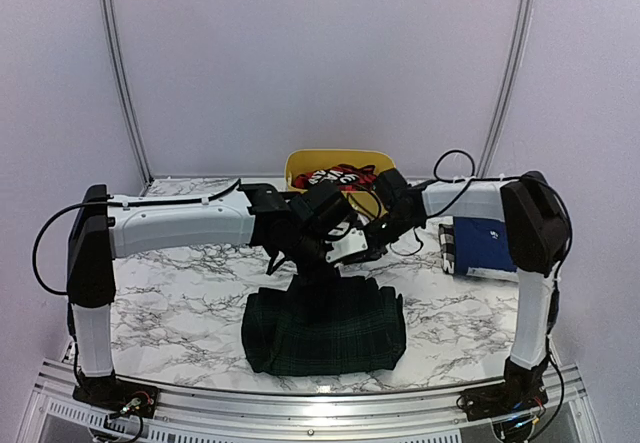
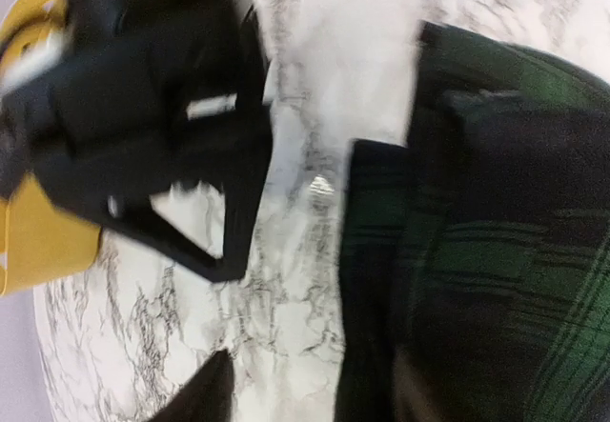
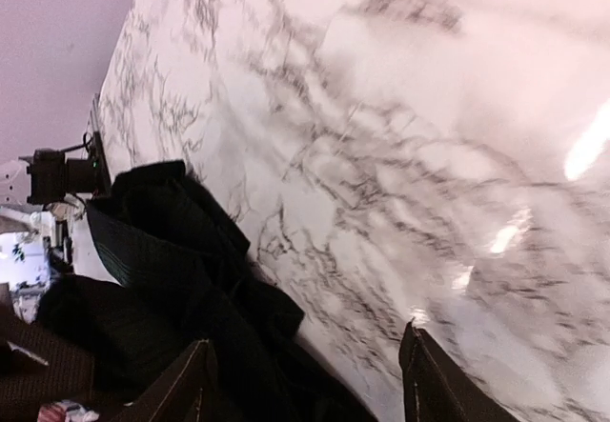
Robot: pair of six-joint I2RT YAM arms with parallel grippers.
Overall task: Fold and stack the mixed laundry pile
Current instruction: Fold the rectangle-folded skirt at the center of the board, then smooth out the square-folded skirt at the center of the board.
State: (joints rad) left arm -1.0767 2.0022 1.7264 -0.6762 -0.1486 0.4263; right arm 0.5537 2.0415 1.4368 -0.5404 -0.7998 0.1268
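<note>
Left pincer (image 2: 305,384) first: hangs low over the far edge of the tartan garment (image 1: 325,328), fingers spread, clamping nothing, with a strip of dark green cloth and bare marble under the gap. Right pincer (image 3: 308,338) just beside it, likewise wide open: shows both fingertips well apart in its own wrist view, dark folds bunched near one of them, nothing pinched. Meet almost nose to nose above that far hem, reaching in from either side.

Now outward from the near edge. Front centre of the table (image 1: 170,283): the tartan piece, lying flat as a rough rectangle, far edge rumpled beneath the two wrists. Further out on the right: a navy blue garment (image 1: 487,245) with a black-and-white checked strip along its left side, folded square, resting on the marble close to the right arm's upright link and well apart from the tartan. Carries a small pale mark on top, too small to read. Far edge, centre: the yellow tub (image 1: 300,166), holding the red-and-black checked garment (image 1: 338,176) in a heap, white patches showing, partly hidden behind the wrists. Some blur in both wrist views, so cannot tell any finer detail of the weave.
</note>
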